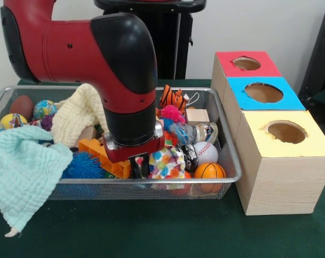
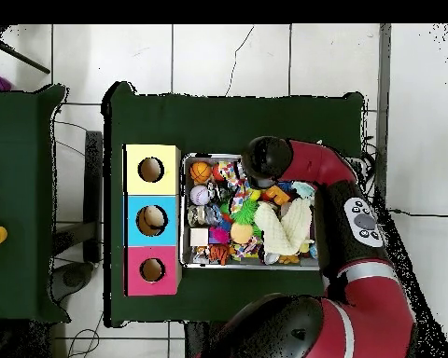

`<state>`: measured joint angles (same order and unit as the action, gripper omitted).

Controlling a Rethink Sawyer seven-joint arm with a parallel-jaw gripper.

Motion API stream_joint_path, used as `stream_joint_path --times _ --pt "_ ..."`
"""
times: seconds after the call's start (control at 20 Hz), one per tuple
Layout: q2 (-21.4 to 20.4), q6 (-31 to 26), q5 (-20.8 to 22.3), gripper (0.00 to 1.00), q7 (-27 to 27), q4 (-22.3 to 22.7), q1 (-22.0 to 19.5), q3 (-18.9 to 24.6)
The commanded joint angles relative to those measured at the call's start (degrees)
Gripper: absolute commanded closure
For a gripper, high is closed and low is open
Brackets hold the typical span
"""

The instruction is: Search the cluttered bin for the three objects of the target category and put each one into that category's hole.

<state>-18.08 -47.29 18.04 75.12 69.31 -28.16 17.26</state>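
Note:
The silver wire-mesh bin (image 1: 98, 191) is full of toys and cloths; it also shows in the overhead view (image 2: 184, 200). My gripper (image 1: 142, 167) hangs from the red and black arm and reaches down into the bin near its front rim, between an orange plastic brick (image 1: 100, 153) and a dotted multicolour cloth (image 1: 167, 164). Nothing shows clearly in its grasp. In the overhead view the arm (image 2: 265, 158) hides it. Three wooden boxes stand beside the bin, each with a round hole: red top (image 1: 247, 64), blue top (image 1: 264, 92), yellow top (image 1: 286, 131).
In the bin lie an orange basketball (image 1: 209, 172), a baseball (image 1: 205, 152), a tiger toy (image 1: 173, 98), a pink spiky ball (image 1: 172, 113), a wooden block (image 1: 197, 115), a blue spiky ball (image 1: 82, 166) and a cream cloth (image 1: 79, 113). A mint cloth (image 1: 22, 172) hangs over the rim.

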Motion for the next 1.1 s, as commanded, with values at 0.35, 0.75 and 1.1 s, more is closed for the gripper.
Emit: stream_joint_path --times 0.35,0.75,1.1 --pt "0.4 7.5 2.3 1.0 -0.1 8.1 -1.8 3.2" --pt "-0.5 7.0 1.9 1.0 0.7 8.3 -1.1 2.9" --pt "-5.3 9.8 1.6 1.0 1.1 14.8 -3.2 3.4"
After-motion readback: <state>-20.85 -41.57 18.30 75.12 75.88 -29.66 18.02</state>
